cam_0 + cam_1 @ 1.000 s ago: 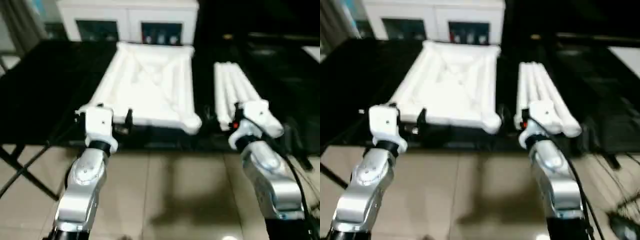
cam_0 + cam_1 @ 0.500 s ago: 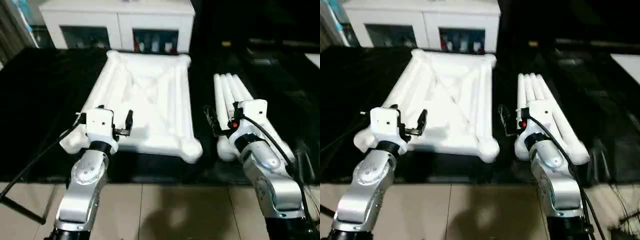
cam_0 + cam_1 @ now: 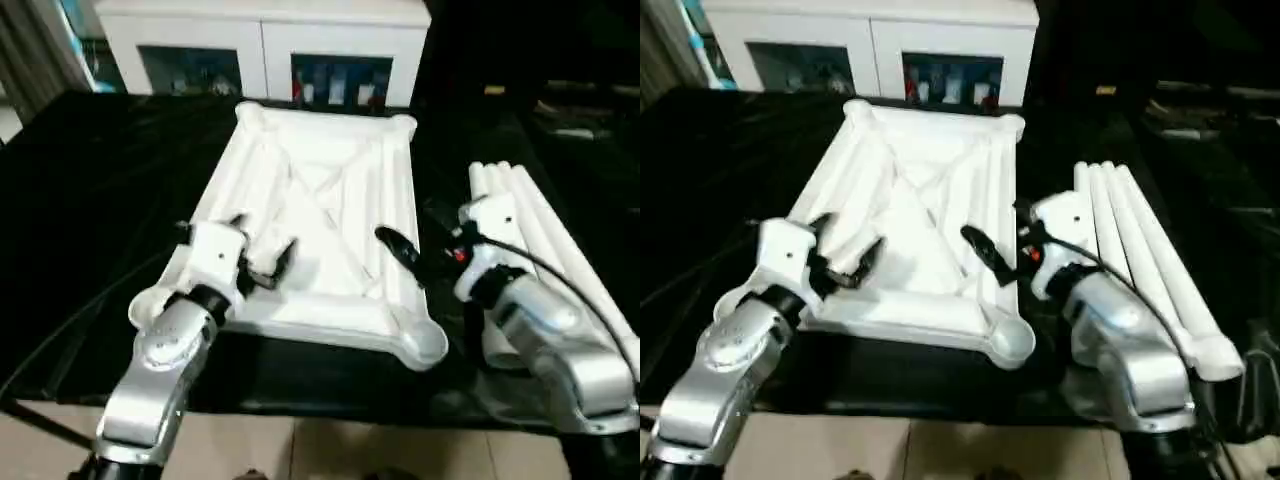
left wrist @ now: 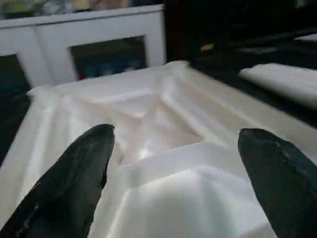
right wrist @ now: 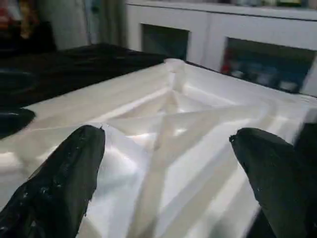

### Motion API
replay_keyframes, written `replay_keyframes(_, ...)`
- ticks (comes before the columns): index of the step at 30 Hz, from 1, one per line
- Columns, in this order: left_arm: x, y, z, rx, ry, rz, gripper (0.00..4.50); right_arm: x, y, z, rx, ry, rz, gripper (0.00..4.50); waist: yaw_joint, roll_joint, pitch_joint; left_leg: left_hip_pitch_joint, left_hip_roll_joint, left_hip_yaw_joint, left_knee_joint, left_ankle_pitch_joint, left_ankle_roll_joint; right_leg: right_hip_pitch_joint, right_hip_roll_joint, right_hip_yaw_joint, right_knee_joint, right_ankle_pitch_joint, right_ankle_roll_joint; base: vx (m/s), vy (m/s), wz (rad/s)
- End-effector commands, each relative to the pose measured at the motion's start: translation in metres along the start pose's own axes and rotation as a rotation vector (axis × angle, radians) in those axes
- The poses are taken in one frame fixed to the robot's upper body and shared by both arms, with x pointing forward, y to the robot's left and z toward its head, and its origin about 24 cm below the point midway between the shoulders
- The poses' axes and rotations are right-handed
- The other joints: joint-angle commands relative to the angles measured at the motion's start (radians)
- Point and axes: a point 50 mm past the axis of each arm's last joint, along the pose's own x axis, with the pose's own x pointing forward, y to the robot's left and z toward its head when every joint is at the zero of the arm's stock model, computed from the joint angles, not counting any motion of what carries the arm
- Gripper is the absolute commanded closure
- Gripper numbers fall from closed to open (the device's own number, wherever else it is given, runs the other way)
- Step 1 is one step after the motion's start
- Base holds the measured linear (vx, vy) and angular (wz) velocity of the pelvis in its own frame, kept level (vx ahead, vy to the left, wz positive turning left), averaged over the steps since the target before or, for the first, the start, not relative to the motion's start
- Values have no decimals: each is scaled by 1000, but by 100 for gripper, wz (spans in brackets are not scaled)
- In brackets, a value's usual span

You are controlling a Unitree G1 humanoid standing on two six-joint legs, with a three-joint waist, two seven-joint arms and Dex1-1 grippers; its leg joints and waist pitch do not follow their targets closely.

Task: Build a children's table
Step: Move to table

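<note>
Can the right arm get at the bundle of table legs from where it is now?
Probably yes. The legs lie side by side on the black surface just outboard of the right gripper, which is open and turned toward the table top; nothing sits between them, though it must swing back.

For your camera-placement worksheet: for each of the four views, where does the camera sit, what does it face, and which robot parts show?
Left eye: head, looking down at the table top; both forearms.
Right eye: same, slightly shifted; legs alongside.
Left wrist: along the open left hand over the ribbed underside.
Right wrist: along the open right hand, same underside.
All share the table top.
</note>
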Motion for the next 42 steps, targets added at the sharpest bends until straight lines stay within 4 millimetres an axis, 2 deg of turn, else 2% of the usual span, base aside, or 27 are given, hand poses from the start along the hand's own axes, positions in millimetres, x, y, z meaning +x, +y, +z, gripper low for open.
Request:
replay_keyframes(1,2,-2,3,0,-6,-94,4,-3,-1,11,-30,-23,55,0,1,13,-48,26,111,-17,-89,35,150,62,-55,24,-46,72,-346,0,0,0)
replay_keyframes(2,3,-4,5,16,1,-166,4,-6,-4,13,-41,-20,84,0,0,15,-42,25,117,-13,-95,-17,150,62,-55,23,-52,10,-343,0,0,0)
replay_keyframes(3,4,-6,7,27,8,-236,4,-9,-7,15,-52,-17,110,0,0,16,-38,27,124,-3,-104,-110,127,64,-58,24,-62,-97,-328,-53,-25,11)
replay_keyframes(4,2,-13,9,33,31,-387,4,-14,-12,18,-70,-1,149,0,1,9,-26,36,128,10,-113,-222,86,57,-60,29,-77,-232,-301,-56,-14,10)
replay_keyframes(5,2,-14,9,34,33,-397,4,-14,-12,18,-71,0,152,0,1,8,-19,42,129,12,-121,-300,38,53,-62,31,-84,-355,-263,-56,-14,10)
replay_keyframes(7,1,-16,9,38,40,-441,4,-15,-13,18,-76,7,161,0,-1,4,-20,45,129,21,-125,-317,-3,51,-64,36,-91,-414,-221,-26,-3,5)
replay_keyframes(8,1,-19,9,50,58,-499,4,-18,-15,19,-92,26,187,0,-3,4,-22,43,129,22,-126,-305,-8,52,-65,37,-91,-409,-216,0,0,0)
replay_keyframes(9,2,-24,9,88,66,-586,22,-25,-15,20,-119,75,257,0,-2,2,-26,36,130,23,-128,-265,-3,59,-67,38,-89,-383,-207,0,0,0)
replay_keyframes(11,4,-30,8,122,70,-670,33,-33,-15,20,-144,135,329,0,3,3,-27,39,132,25,-130,-237,18,59,-63,38,-89,-340,-206,0,0,0)
replay_keyframes(12,5,-32,7,129,73,-699,44,-36,-15,20,-147,158,356,0,5,1,-25,42,132,33,-129,-226,29,54,-63,41,-91,-312,-218,0,0,0)
replay_keyframes(13,7,-35,6,138,87,-749,57,-41,-16,19,-160,200,393,0,5,-1,-28,37,132,36,-126,-197,42,61,-68,42,-89,-292,-231,0,0,0)
replay_keyframes(17,7,-40,0,168,146,-863,78,-50,-17,20,-179,269,460,0,3,3,-34,24,138,38,-122,-103,66,69,-70,37,-76,-202,-267,0,0,0)
replay_keyframes(19,7,-41,-4,186,181,-899,102,-53,-18,21,-190,295,474,0,3,2,-37,26,140,40,-118,-70,87,69,-69,35,-71,-145,-290,0,0,0)
replay_keyframes(21,9,-39,-11,244,243,-915,111,-55,-18,21,-205,322,491,0,1,3,-36,23,141,42,-117,-65,96,69,-68,34,-70,-118,-307,0,0,0)
replay_keyframes(22,9,-37,-15,278,276,-919,124,-56,-18,20,-211,335,499,0,2,3,-35,27,142,42,-117,-74,99,67,-66,34,-71,-123,-307,0,0,0)
replay_keyframes(24,13,-33,-20,327,309,-912,146,-57,-17,19,-217,360,516,0,2,4,-34,27,143,42,-118,-85,96,68,-68,35,-72,-133,-309,0,0,0)
replay_keyframes(25,14,-32,-21,328,311,-910,146,-58,-16,18,-215,367,526,0,1,2,-34,27,144,43,-118,-85,92,70,-70,35,-72,-131,-313,0,0,0)
replay_keyframes(29,21,-26,-20,346,320,-905,158,-60,-13,13,-212,402,561,0,2,4,-33,29,146,43,-120,-100,83,69,-70,34,-71,-127,-325,0,0,0)
replay_keyframes(30,23,-24,-19,347,322,-908,185,-61,-12,12,-218,417,570,0,3,4,-32,29,147,42,-121,-108,79,69,-72,35,-71,-135,-327,0,0,0)
replay_keyframes(31,24,-23,-18,349,323,-911,185,-62,-12,11,-221,426,575,0,4,7,-31,30,147,43,-122,-118,75,68,-72,35,-73,-146,-327,0,0,0)
replay_keyframes(35,30,-20,-17,364,325,-923,220,-65,-12,8,-236,464,589,0,6,6,-30,28,147,43,-123,-121,68,70,-74,37,-75,-159,-323,0,0,0)
replay_keyframes(37,35,-18,-16,369,324,-925,231,-67,-11,6,-246,478,601,0,6,11,-31,28,148,41,-122,-123,65,70,-74,36,-74,-150,-327,0,0,0)
replay_keyframes(39,39,-17,-16,368,323,-927,236,-68,-10,5,-251,482,602,0,6,11,-32,28,146,42,-122,-119,67,70,-74,36,-73,-144,-329,0,0,0)
replay_keyframes(40,39,-17,-17,367,332,-939,260,-68,-9,4,-251,484,599,0,6,8,-32,27,147,42,-122,-115,71,71,-75,37,-75,-140,-331,0,0,0)
replay_keyframes(42,40,-17,-18,362,349,-960,272,-69,-8,3,-251,488,598,0,6,12,-31,25,149,40,-123,-108,72,72,-77,37,-72,-134,-334,0,0,0)
